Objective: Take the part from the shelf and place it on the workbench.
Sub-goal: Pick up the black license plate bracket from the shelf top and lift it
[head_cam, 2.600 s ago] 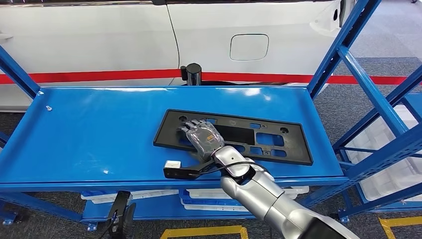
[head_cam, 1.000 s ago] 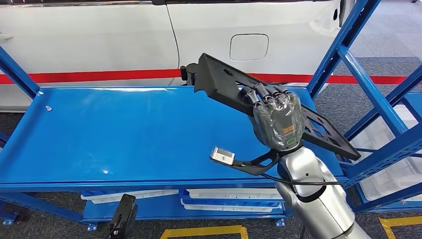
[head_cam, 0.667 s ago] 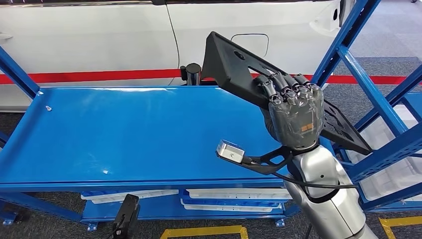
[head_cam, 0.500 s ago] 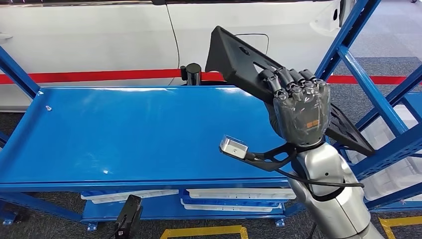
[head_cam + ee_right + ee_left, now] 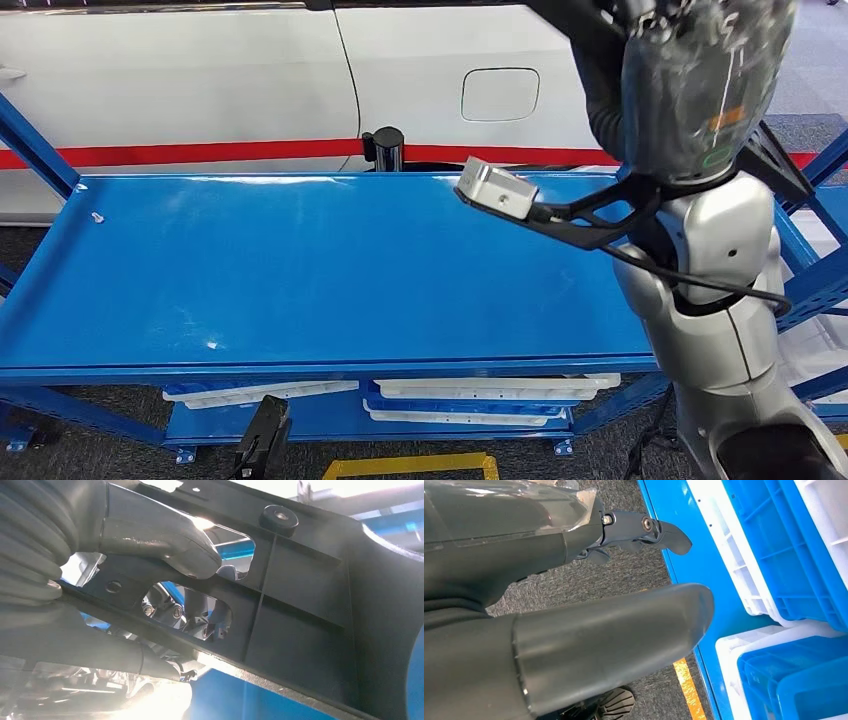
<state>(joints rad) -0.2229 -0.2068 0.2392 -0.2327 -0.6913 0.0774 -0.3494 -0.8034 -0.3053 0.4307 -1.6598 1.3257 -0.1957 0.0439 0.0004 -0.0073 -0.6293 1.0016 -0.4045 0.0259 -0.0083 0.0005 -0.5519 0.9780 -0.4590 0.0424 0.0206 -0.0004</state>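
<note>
My right hand point(image 5: 700, 90) is raised high at the upper right of the head view, close to the camera, and grips the black flat part point(image 5: 590, 45). Most of the part runs out of the picture's top; one corner pokes out behind the wrist point(image 5: 778, 165). In the right wrist view the thumb point(image 5: 160, 535) presses on the part point(image 5: 310, 610) beside its cut-outs, with fingers showing through an opening underneath. The blue shelf top point(image 5: 300, 270) lies bare below. My left hand point(image 5: 574, 605) hangs beside the shelf, holding nothing, fingers apart.
A white car with a red stripe stands behind the shelf, and a black post point(image 5: 384, 148) rises at the back edge. Blue uprights point(image 5: 815, 285) stand at the right. White and blue bins point(image 5: 470, 388) lie on the lower level, also near my left hand point(image 5: 774, 570).
My right hand has lifted the black part off the shelf top and carried it up and to the right, close to the camera. The shelf top is now bare.
</note>
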